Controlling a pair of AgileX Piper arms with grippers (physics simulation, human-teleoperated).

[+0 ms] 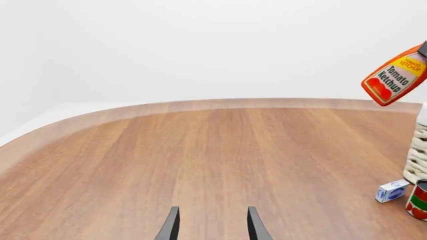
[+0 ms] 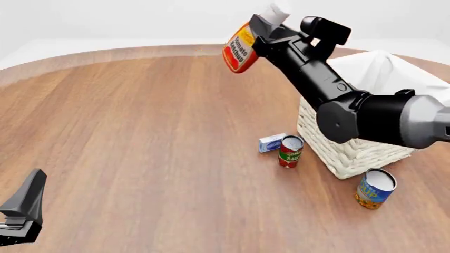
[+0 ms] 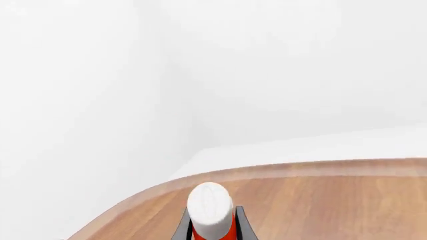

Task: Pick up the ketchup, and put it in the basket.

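Observation:
The ketchup (image 2: 240, 48), a red bottle with a yellow label and white cap, hangs tilted high above the table, left of the basket (image 2: 351, 153). My right gripper (image 2: 262, 32) is shut on it near its neck. In the right wrist view the white cap of the ketchup (image 3: 210, 210) stands between the two dark fingers (image 3: 183, 225). The left wrist view shows the ketchup (image 1: 395, 76) in the air above the basket's (image 1: 417, 150) woven wall. My left gripper (image 1: 211, 225) is open over bare wood at the near left, with nothing between its fingers.
A red tomato can (image 2: 290, 152) and a small white-and-blue box (image 2: 271, 143) sit just left of the basket. A blue and yellow can (image 2: 374, 188) stands at the basket's near corner. The table's curved far edge (image 2: 126, 52) runs behind.

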